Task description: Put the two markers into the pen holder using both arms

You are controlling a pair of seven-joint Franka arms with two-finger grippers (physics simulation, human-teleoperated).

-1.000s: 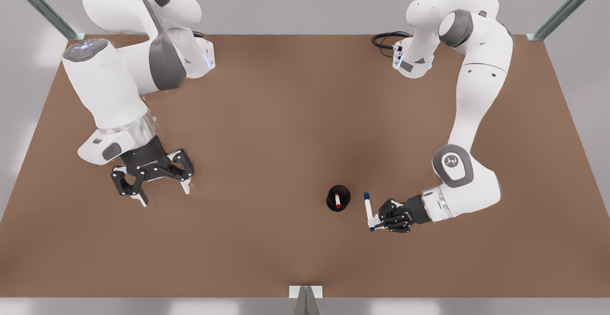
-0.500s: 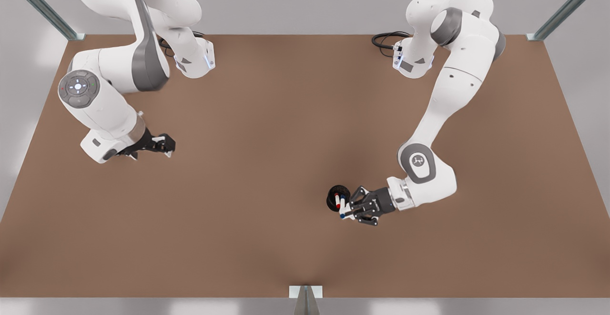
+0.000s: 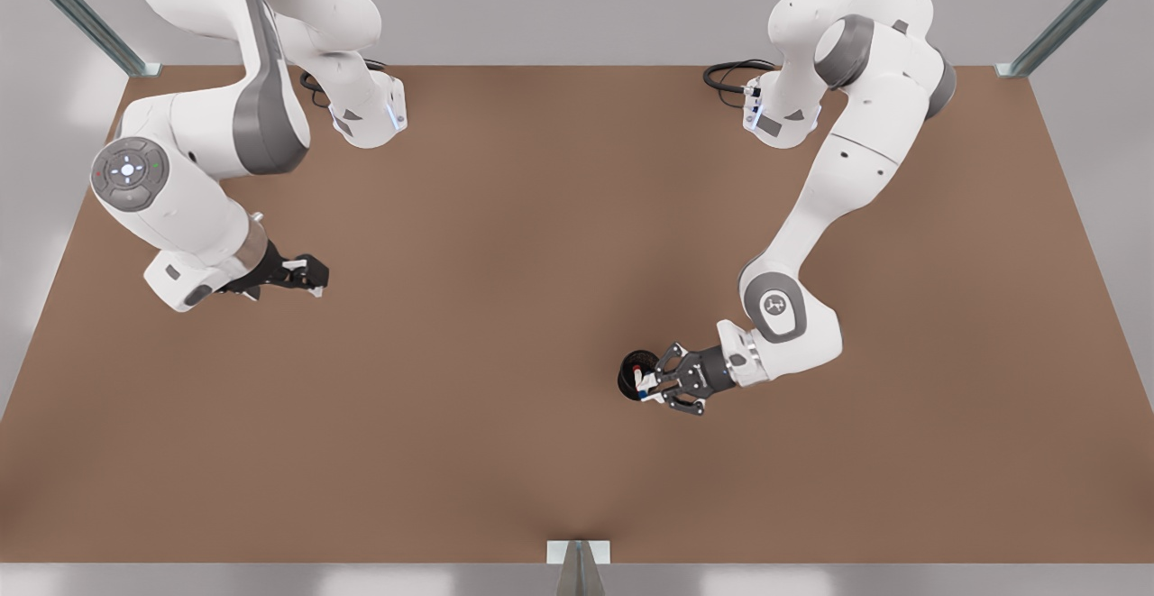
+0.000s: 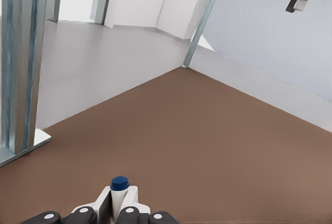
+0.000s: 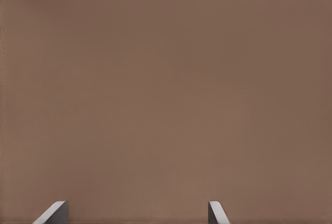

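Left gripper (image 3: 651,388): I pinch the blue marker (image 4: 120,185) — now moved over the holder (image 3: 636,372), ready to drop.
Red marker (image 3: 639,369): inside the holder.
Right gripper (image 3: 311,273): spread, waiting far aside.

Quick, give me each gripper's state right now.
Left gripper: jaws shut on the blue-capped white marker, at the small black cylindrical pen holder.
Right gripper: open, holding nothing, waiting apart.

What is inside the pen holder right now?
The red marker stands inside the pen holder. The left gripper, holding the blue marker, covers its near rim; the cup's bottom is hidden.
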